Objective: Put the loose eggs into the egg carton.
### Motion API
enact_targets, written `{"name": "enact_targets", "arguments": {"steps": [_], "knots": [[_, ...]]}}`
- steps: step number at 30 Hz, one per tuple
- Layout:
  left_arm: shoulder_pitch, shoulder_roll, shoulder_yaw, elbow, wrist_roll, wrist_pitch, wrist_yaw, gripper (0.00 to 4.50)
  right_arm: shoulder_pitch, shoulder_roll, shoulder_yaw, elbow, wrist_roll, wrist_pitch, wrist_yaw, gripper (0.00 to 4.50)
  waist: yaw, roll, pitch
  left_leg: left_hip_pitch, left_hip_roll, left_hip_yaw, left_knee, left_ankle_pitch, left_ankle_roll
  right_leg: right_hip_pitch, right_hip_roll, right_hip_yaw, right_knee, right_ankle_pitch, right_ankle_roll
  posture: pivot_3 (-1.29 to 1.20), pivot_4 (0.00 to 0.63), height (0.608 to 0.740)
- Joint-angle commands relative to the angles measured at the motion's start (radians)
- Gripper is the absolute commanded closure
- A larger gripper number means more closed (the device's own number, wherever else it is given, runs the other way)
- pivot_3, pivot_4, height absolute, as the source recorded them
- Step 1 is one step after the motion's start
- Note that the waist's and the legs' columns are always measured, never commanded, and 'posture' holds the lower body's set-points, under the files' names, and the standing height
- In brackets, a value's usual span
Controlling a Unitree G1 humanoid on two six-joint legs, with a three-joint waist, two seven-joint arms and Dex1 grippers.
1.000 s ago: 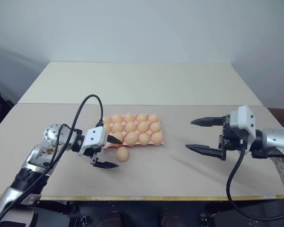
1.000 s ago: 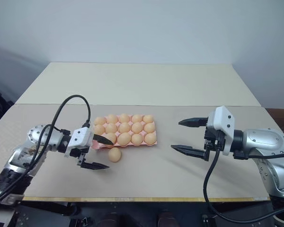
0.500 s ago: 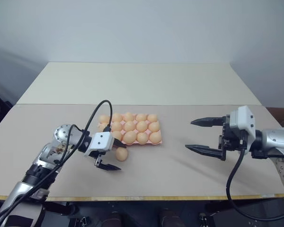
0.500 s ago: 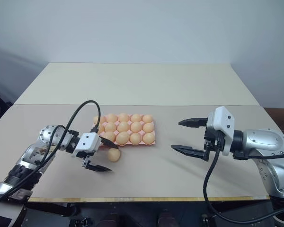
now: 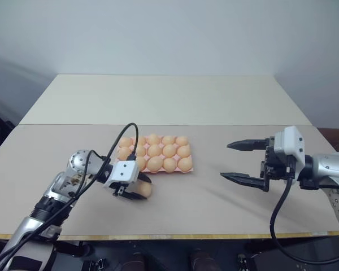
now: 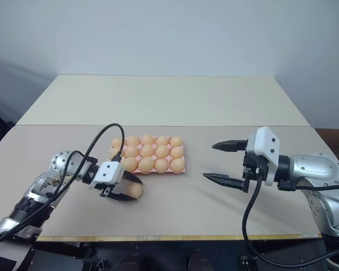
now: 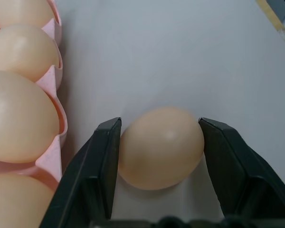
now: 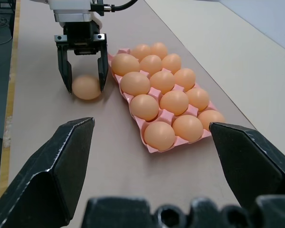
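A single loose egg (image 7: 160, 147) — small, smooth, oval, pale orange-tan — lies on its side on the beige tabletop, just beside the near long edge of the egg carton (image 8: 154, 148) and close to its left end. The carton is a flat, lidless pink moulded tray with round cups in three rows of five. Nearly every cup holds an egg of the same look — the cup at the near left corner cannot be made out. Pink peaks of the tray stand up between the seated eggs.
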Motion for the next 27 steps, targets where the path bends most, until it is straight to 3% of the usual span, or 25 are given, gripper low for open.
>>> {"name": "enact_targets", "arguments": {"steps": [1,5,12,21,27], "knots": [[0.007,0.013,0.004,-0.023,0.000,-0.023,-0.002,1.56,-0.019,-0.009,-0.031,-0.021,0.022,-0.004,-0.004,0.00,0.000,0.000,0.000,0.000,0.000,0.000,0.000,0.000,0.000,0.000,0.000,0.000,0.000,0.000,0.000,0.00,0.150,0.740],[0.013,0.022,0.008,-0.036,-0.012,-0.015,-0.012,1.56,-0.026,-0.007,-0.025,-0.015,0.020,-0.009,-0.003,0.00,0.001,0.000,0.000,0.000,0.000,0.000,0.000,0.000,0.000,0.000,0.000,0.000,0.000,0.000,0.000,0.00,0.150,0.740],[0.023,0.031,0.031,-0.062,-0.038,0.007,-0.002,3.20,-0.032,-0.006,-0.025,-0.010,0.020,-0.010,-0.001,0.00,0.001,0.000,0.000,0.000,0.000,0.000,0.000,0.000,0.000,0.000,0.000,0.000,0.000,0.000,0.000,0.00,0.150,0.740],[0.022,0.031,0.060,-0.095,-0.092,0.059,-0.004,3.20,-0.033,-0.007,-0.029,-0.009,0.022,-0.007,-0.003,0.00,0.001,0.000,0.000,0.000,0.000,0.000,0.000,0.000,0.000,0.000,0.000,0.000,0.000,0.000,0.000,0.00,0.150,0.740],[-0.043,0.035,0.219,-0.132,-0.316,0.340,0.049,3.20,-0.025,-0.010,-0.034,-0.014,0.024,-0.002,-0.006,0.00,0.000,0.000,0.000,0.000,0.000,0.000,0.000,0.000,0.000,0.000,0.000,0.000,0.000,0.000,0.000,0.00,0.150,0.740]]}}
